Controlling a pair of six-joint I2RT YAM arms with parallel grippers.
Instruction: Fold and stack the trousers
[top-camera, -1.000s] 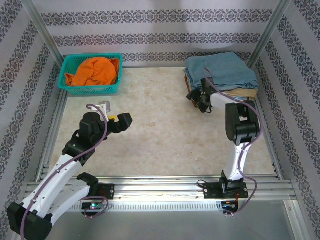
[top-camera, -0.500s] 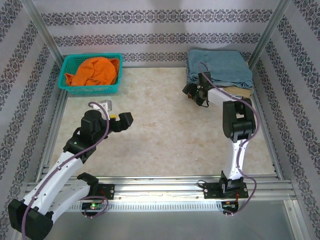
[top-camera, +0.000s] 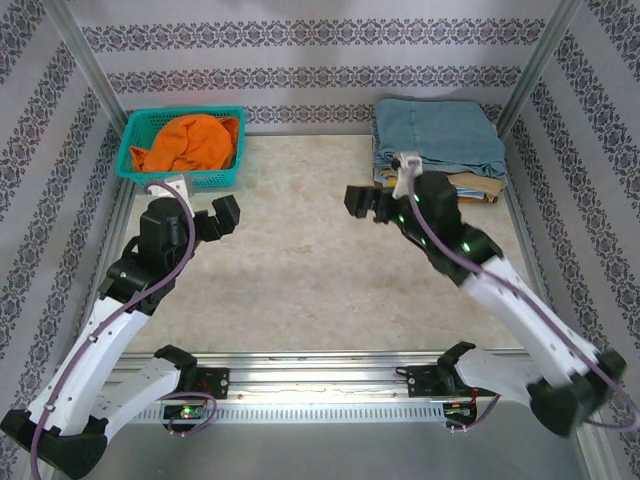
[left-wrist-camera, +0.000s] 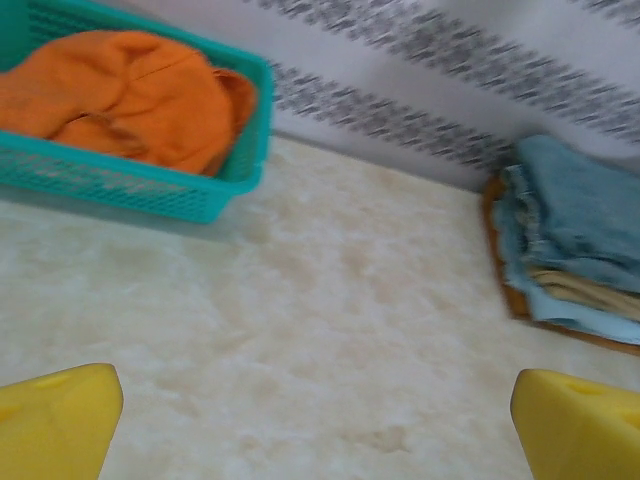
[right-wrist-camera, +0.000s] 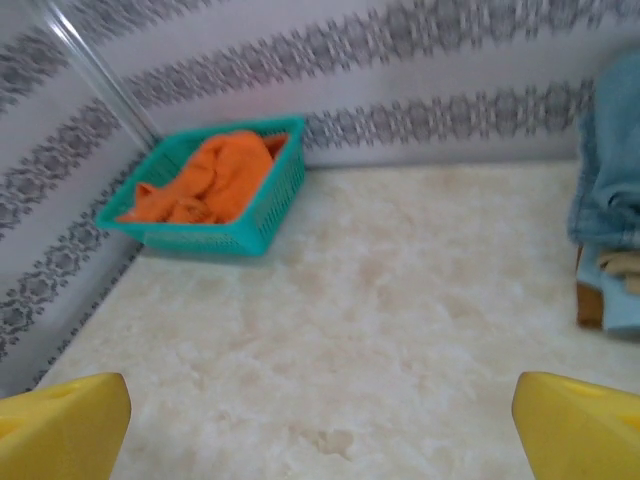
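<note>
The trousers were found folded at the far right, over what seemed a tan garment. The left gripper and right gripper were held wide open, empty. The trousers were judged soft and weighty, best gripped at a folded edge.

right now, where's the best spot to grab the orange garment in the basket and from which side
Probably the raised, bunched hump in the middle of the orange garment, coming straight down. The teal basket walls block every sideways approach, while the hump offers loose folds for the open left pincer to pinch.
</note>
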